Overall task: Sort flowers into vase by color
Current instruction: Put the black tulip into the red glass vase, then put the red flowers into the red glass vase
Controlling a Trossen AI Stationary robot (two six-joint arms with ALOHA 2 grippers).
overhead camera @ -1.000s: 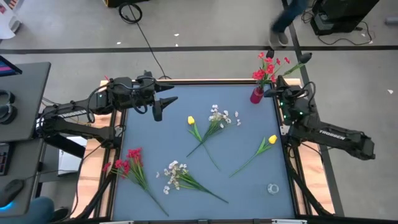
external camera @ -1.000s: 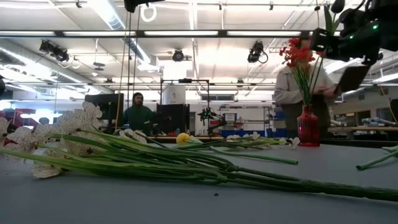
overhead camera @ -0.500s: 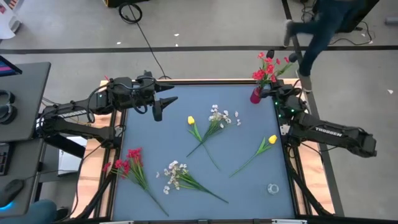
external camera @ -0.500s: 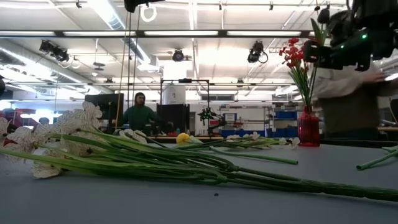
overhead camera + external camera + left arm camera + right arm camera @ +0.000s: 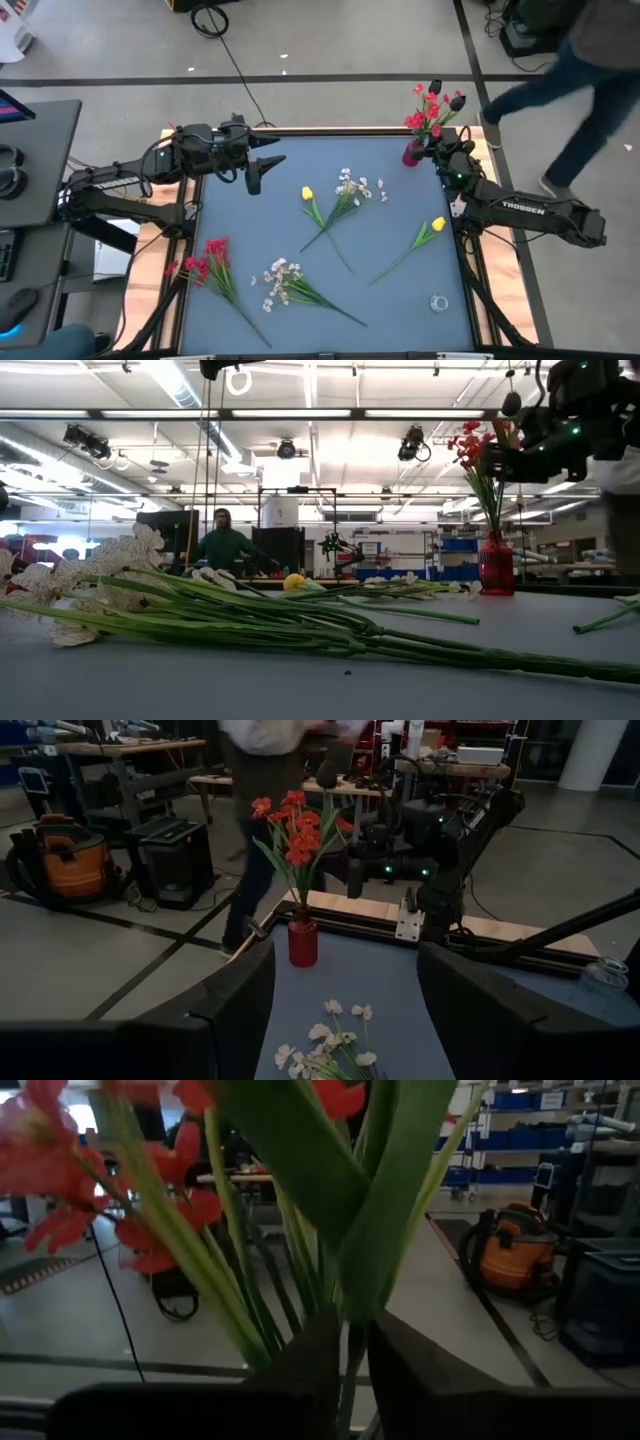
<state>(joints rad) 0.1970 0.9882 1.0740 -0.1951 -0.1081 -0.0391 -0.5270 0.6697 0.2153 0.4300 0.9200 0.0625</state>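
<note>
Since a second ago the right pincer point(image 5: 441, 160) has edged closer to the red vase point(image 5: 411, 153), now opening around a green stem point(image 5: 350, 1370) among the red flowers point(image 5: 428, 108) standing upright in it, and a walking person point(image 5: 575, 70) has moved further past. The vase sits at a far corner of the blue worktop point(image 5: 390, 300), floor beyond. The left pincer point(image 5: 253, 184) hovers well apart from the vase, fingers parted wide. Yellow tulips point(image 5: 307, 193), white sprays point(image 5: 280, 280) and a red cluster point(image 5: 205, 260) lie flat away from the vase, stems slanting
</note>
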